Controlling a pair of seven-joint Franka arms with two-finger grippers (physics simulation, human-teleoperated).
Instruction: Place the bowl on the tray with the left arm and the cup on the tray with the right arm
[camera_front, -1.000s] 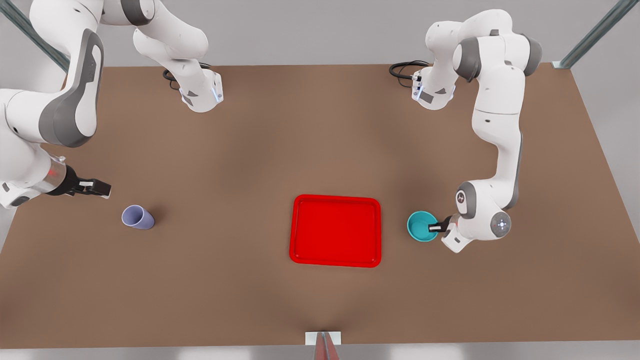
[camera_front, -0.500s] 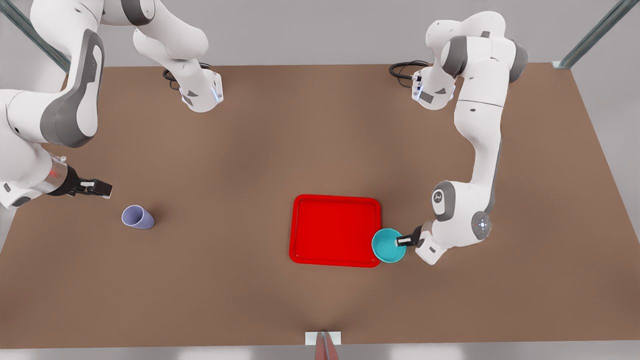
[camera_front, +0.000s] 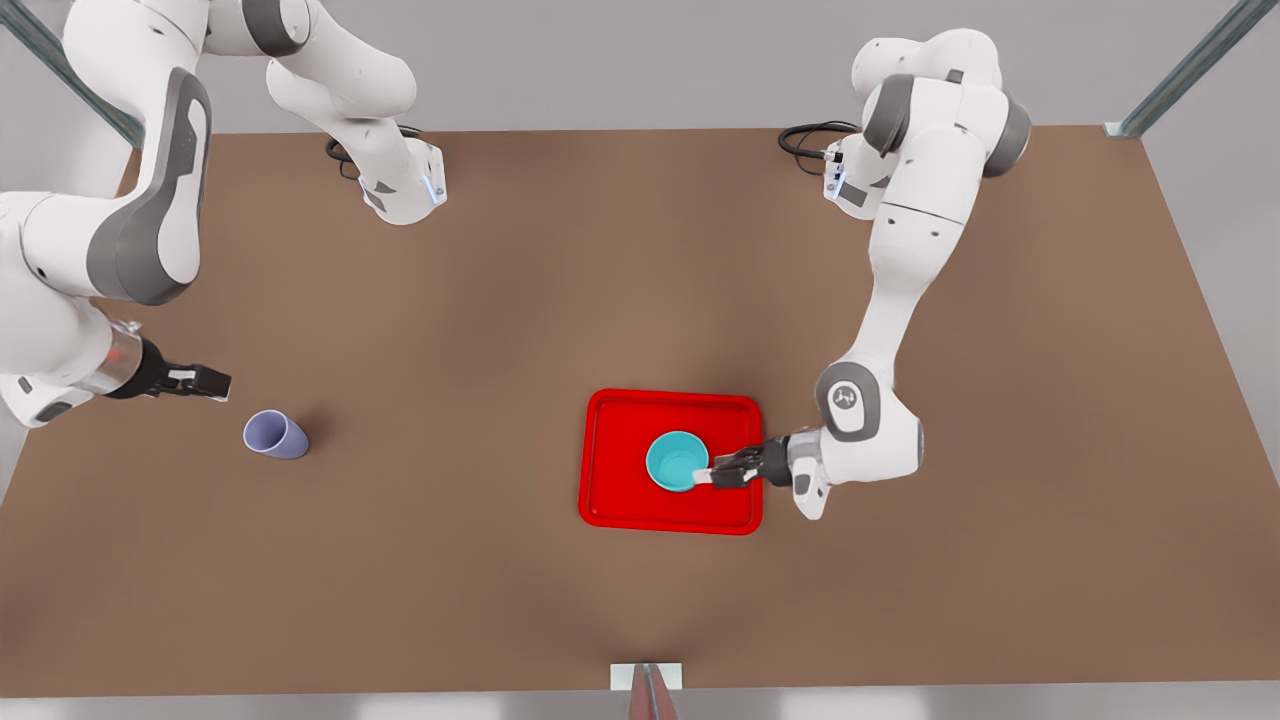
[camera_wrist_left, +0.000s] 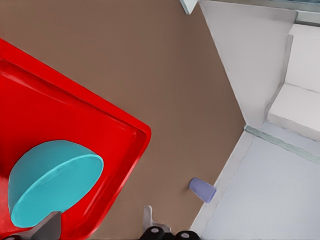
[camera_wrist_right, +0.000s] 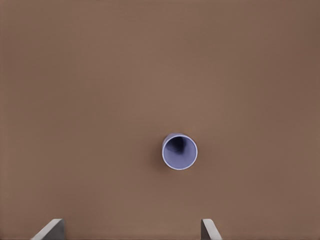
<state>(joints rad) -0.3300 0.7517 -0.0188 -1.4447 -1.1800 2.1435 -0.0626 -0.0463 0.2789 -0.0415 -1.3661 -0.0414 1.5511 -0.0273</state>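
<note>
Left gripper (camera_front: 712, 474): black two-finger gripper on the white arm at the front view's right, pinching the rim of the bowl on the side toward that arm; one finger shows inside the rim in the left wrist view.
Bowl: small round smooth teal bowl (camera_front: 677, 461), upright, mouth up, over the middle of the tray and a little toward the tray's right side in the front view; whether its base touches the tray floor I cannot tell.
Tray: flat bright red rectangular tray (camera_front: 620, 415) with rounded corners and a low raised rim, its long side running left-right in the front view; bare red floor lies all round the bowl.
Next move, as I judge it: lower if need be, release, then draw the left gripper back over the tray's right rim.
Right gripper (camera_front: 205, 380): black gripper on the white arm at the front view's left, fingers spread apart, holding nothing, above the table.
Cup: small plain lavender tapered tumbler (camera_front: 274, 436), no handle, upright with mouth up on the brown table (camera_front: 450, 300); it lies just beside the right gripper, nearer the front view's bottom edge and slightly right. In the right wrist view the cup (camera_wrist_right: 179, 151) sits ahead of and between the two fingertips.
Nearer arm: the right one for the cup.
In the way: nothing stands between cup and tray; they are well apart.
</note>
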